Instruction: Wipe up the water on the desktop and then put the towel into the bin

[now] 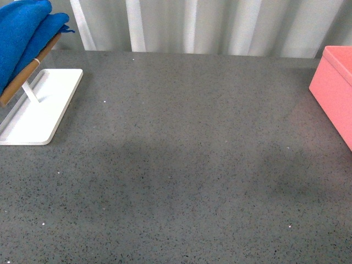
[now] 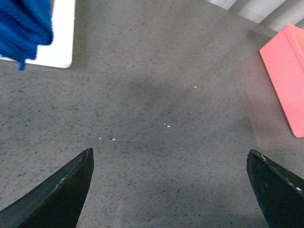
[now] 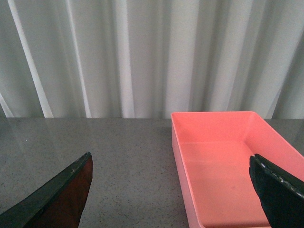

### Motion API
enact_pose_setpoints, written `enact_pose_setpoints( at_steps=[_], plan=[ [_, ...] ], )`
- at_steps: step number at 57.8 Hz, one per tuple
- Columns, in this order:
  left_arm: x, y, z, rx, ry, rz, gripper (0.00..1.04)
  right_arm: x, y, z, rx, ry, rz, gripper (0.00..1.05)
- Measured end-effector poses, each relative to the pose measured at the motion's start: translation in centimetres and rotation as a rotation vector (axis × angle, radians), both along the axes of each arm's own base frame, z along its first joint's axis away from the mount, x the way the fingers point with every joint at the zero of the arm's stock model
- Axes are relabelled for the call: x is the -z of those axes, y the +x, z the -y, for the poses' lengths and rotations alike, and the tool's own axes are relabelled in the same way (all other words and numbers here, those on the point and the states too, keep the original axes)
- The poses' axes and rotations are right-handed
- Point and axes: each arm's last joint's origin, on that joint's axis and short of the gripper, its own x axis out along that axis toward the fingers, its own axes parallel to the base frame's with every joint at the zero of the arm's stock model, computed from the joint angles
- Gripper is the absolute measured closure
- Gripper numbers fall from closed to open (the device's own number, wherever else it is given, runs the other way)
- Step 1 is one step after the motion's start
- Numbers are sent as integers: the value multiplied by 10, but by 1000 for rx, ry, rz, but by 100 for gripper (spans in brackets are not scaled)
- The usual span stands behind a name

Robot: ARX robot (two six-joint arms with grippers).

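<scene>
Nothing is under way yet: the towel [image 1: 25, 33] hangs over a wooden bar [image 1: 22, 82] on the white rack [image 1: 49, 110] at the far left. The bin [image 1: 335, 93] sits empty at the right edge. The left gripper [image 2: 169, 153] and the right gripper [image 3: 171, 157] both gape wide, holding nothing. The left one probably needs to reach for the cloth first. The desktop [image 1: 192, 137] between them is bare, and I can't make out the water.

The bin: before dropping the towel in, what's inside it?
Only bare pink floor shows inside the bin; its near corner is hidden behind a fingertip of the right gripper.
</scene>
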Motion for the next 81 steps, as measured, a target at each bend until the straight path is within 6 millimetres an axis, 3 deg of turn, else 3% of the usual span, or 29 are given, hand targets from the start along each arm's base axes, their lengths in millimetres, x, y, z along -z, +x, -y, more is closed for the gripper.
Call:
enact_pose_setpoints(
  at_steps=[8, 15, 22, 31, 45, 56, 68, 81],
  plan=[
    [-44, 43, 6, 12, 62, 148, 7, 0, 0, 0, -1, 0, 0, 7],
    [-80, 121, 8, -47, 134, 224, 7, 0, 0, 0, 0, 0, 0, 7],
    [-79, 184, 7, -27, 192, 128, 7, 0, 0, 0, -1, 0, 0, 7],
    [-80, 227, 4, -41, 306, 58, 7, 0, 0, 0, 0, 0, 0, 7],
    [-84, 273, -6, -57, 537, 79, 7, 0, 0, 0, 0, 0, 0, 7],
    [-69, 300, -31, -113, 649, 15, 7, 0, 0, 0, 0, 0, 0, 7],
    [-45, 318, -57, -178, 721, -52, 7, 0, 0, 0, 0, 0, 0, 7],
    [-22, 327, -66, -186, 677, -133, 7, 0, 0, 0, 0, 0, 0, 7]
  ],
)
